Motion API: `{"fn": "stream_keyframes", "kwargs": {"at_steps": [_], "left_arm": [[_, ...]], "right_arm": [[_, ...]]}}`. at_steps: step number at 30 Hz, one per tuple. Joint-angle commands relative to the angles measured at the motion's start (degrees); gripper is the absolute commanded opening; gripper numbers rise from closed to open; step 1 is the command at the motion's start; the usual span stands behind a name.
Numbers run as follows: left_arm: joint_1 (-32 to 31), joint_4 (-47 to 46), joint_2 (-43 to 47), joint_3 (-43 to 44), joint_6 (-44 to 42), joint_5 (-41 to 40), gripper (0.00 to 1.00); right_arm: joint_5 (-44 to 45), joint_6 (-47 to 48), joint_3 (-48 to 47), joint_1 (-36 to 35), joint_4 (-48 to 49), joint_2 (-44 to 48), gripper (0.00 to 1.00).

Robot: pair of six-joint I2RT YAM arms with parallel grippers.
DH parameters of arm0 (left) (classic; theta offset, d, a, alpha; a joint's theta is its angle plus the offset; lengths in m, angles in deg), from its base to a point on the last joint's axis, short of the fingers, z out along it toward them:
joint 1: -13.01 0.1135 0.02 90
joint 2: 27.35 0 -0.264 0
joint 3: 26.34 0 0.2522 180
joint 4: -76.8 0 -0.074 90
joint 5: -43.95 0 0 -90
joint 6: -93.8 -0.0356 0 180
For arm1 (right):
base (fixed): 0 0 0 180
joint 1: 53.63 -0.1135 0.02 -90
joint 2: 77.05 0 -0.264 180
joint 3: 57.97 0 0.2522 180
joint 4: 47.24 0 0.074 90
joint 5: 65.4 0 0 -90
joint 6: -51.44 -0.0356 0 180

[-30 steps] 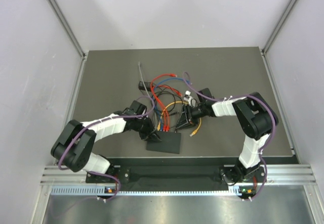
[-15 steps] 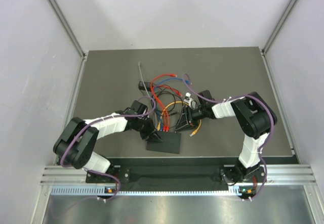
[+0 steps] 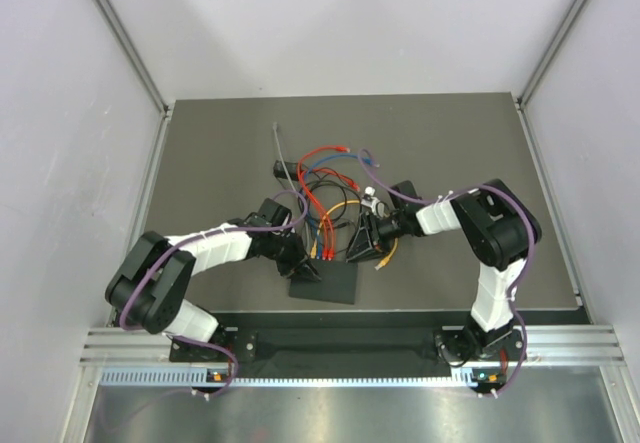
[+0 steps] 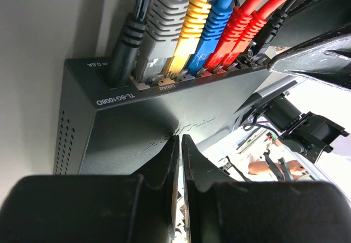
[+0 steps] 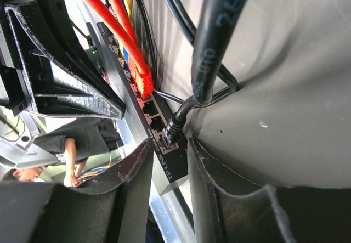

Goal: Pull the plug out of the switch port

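Observation:
The switch (image 3: 328,283) is a flat black box near the table's front edge, with cables in the sockets along its far edge. In the left wrist view the switch (image 4: 137,122) holds a black round plug (image 4: 123,56), then grey (image 4: 162,23), yellow (image 4: 189,34), blue (image 4: 211,32) and two red plugs (image 4: 238,32). My left gripper (image 4: 180,139) is shut and empty, its tips on the switch's top; it also shows in the top view (image 3: 303,266). My right gripper (image 5: 167,143) is open, its fingers either side of the switch's end corner (image 5: 170,163), just short of a black plug (image 5: 174,128) in the last socket.
A tangle of red, black, blue and yellow cables (image 3: 325,183) lies behind the switch. A loose yellow-ended cable (image 3: 381,260) lies to its right. A thin grey strip (image 3: 283,158) lies further back on the dark mat (image 3: 450,143). Grey walls stand on both sides.
My right gripper has crept a little to the left, closer to the switch's right end. My left gripper has stayed on the switch.

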Motion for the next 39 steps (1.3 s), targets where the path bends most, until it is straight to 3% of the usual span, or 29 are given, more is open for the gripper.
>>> {"fn": "stream_keyframes", "kwargs": {"at_steps": [1,11,20,23,24,28,33,39], "left_arm": [[0.2,-0.1,-1.7,-0.7,-0.8,-3.5,0.12],[0.2,1.1,-3.4,1.0,-1.6,-3.3,0.12],[0.1,1.5,-4.0,1.4,-2.1,-3.1,0.12],[0.1,1.9,-4.4,1.5,-2.2,-3.2,0.12],[0.2,2.4,-4.5,1.6,-2.2,-3.3,0.12],[0.1,5.6,-6.4,2.9,-3.1,-4.3,0.1],[0.1,8.0,-7.8,2.9,-3.6,-5.1,0.09],[0.1,10.9,-8.8,2.7,-4.5,-6.2,0.07]], "right_arm": [[0.9,2.0,-0.9,-0.3,2.2,-1.5,0.32],[1.2,-2.1,-1.1,-0.5,6.6,-3.1,0.28],[2.2,-2.8,-1.1,-0.4,6.3,-4.2,0.19],[3.9,-0.7,-2.0,-0.6,3.3,-4.3,0.1],[4.3,-0.3,-2.2,-0.6,2.8,-4.4,0.0],[7.4,0.3,-1.9,-0.6,2.7,-3.4,0.0],[19.2,-5.2,5.8,-0.7,19.5,5.1,0.0],[20.5,-15.6,4.6,-0.5,26.2,1.5,0.0]]}}
